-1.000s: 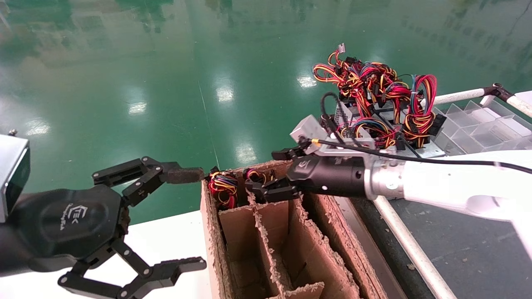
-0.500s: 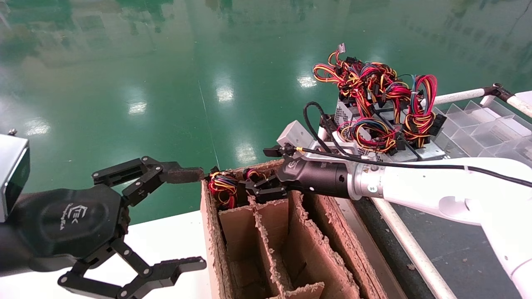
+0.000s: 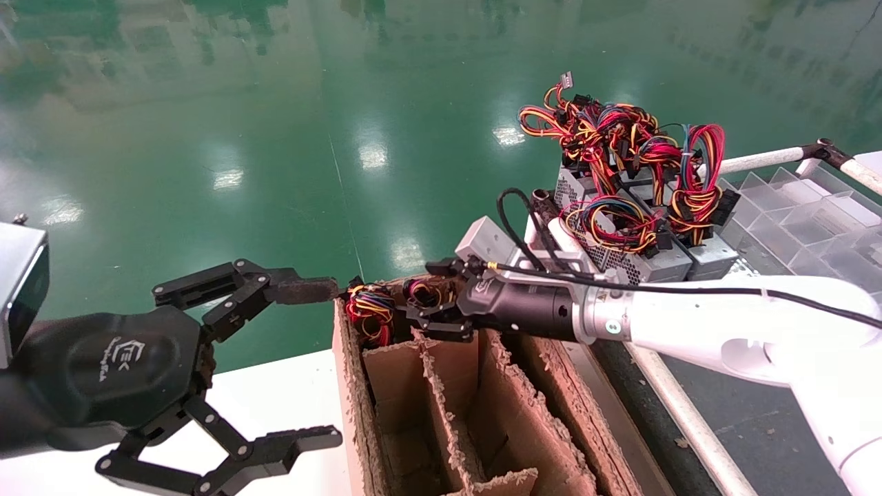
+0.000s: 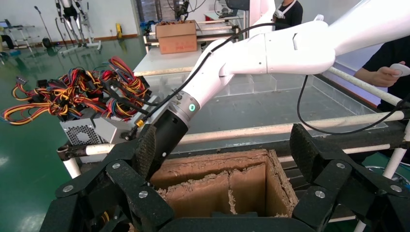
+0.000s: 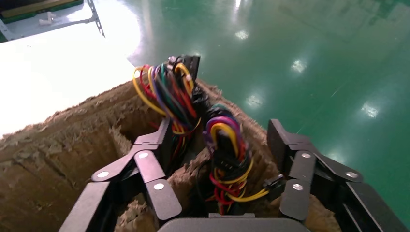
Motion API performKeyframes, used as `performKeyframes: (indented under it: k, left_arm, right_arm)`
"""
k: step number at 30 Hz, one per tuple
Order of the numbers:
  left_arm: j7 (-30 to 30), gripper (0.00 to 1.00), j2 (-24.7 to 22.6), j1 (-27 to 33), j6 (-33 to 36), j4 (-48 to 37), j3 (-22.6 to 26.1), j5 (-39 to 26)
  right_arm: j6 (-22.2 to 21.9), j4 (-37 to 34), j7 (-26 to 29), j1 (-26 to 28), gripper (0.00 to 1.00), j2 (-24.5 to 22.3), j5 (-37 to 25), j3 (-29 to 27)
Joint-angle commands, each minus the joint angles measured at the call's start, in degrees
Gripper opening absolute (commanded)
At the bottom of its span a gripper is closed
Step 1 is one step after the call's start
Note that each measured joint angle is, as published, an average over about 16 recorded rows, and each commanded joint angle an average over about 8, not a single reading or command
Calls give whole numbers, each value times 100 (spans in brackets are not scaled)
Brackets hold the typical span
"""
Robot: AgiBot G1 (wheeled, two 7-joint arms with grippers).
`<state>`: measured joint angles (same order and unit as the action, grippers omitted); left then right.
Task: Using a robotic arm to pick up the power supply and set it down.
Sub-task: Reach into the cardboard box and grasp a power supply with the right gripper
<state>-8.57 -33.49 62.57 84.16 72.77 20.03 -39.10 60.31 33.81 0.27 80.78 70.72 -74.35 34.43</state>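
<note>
The white robotic arm [image 3: 689,324] reaches from the right over the far end of a divided cardboard box [image 3: 551,386]. Its black right gripper [image 3: 422,293] is closing and straddles a tied bundle of red, yellow, purple and black wires [image 5: 223,145] that sticks up from a far compartment. Neither finger [image 5: 159,140] presses on the wires. This bundle belongs to the power supply [image 3: 420,289], whose grey body is hidden down in the compartment. My left gripper [image 3: 327,364] hangs open at the box's left side, holding nothing.
A second wire bundle [image 3: 368,310] stands in the neighbouring far-left compartment. Grey vented supplies with loose looping cables [image 3: 620,207] are piled behind the right arm. A clear divided tray [image 3: 792,213], white rails [image 3: 682,413] and a white tabletop [image 3: 275,393] flank the box.
The right arm has slid left and slightly down, bringing its closing gripper lower around the first wire bundle. The left gripper has not moved.
</note>
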Motion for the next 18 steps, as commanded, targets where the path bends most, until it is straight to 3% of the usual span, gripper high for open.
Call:
performKeyframes:
  k: [1,18]
  left_arm:
    - [0,100,0,0,0,0,0,0]
    - [1,100,1,0,-1,0,2,1]
  right_arm:
    - [1,3,-21,-28,0,3,-4,5]
    - [-101,-244,-254,-7,0,126,-36,7]
